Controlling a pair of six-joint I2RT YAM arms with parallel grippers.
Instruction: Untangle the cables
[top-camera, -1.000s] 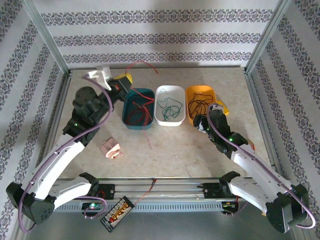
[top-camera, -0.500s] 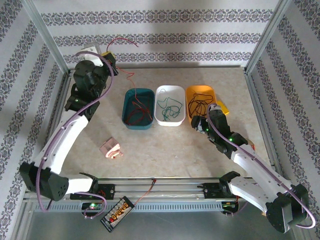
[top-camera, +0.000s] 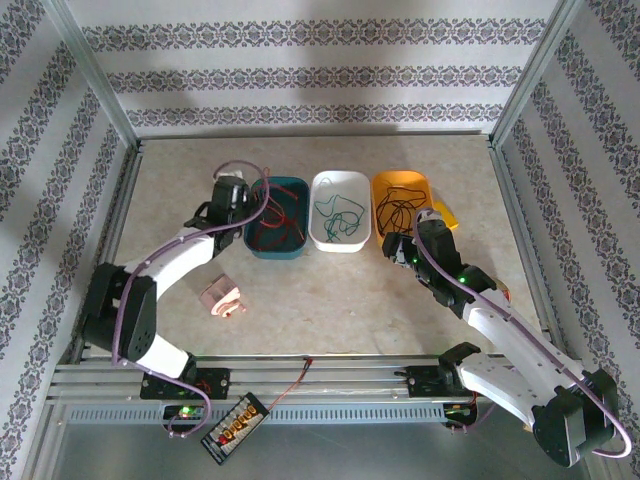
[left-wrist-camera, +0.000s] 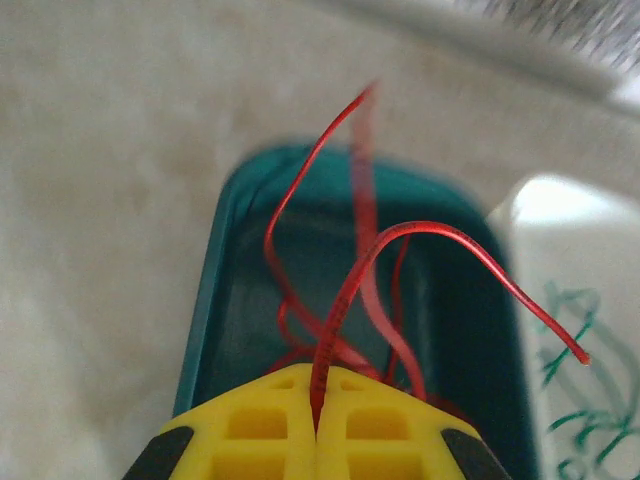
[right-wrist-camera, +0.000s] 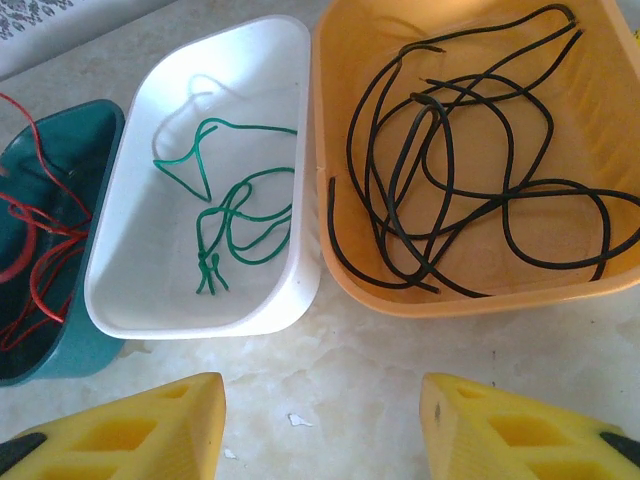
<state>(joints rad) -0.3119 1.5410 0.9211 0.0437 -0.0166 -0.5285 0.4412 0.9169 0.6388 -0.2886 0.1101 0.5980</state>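
Red wire (left-wrist-camera: 420, 226) is pinched in the left gripper (left-wrist-camera: 318, 395), its yellow fingers pressed together on it. The left wrist view makes this plain. The wire arches up over the teal tub (left-wrist-camera: 212, 280), with its free end out toward the white tub (left-wrist-camera: 560, 215). More red loops lie in the teal tub below.

Top view gives the layout: 3 tubs in a row mid-table, teal left, white centre, orange tub (top-camera: 400, 180) right. The left gripper is at the teal tub's left rim, the pinch too small to read there. A small pink object (top-camera: 222, 297) lies on the table (top-camera: 330, 290), left of centre.

Right wrist view: right gripper (right-wrist-camera: 320, 400) has its 2 fingers spread wide, nothing between them, above bare table just in front of the white and orange tubs. Green wires (right-wrist-camera: 230, 215) sit tangled in the white tub and black wires (right-wrist-camera: 432, 110) loop in the orange one — detail the top view blurs.
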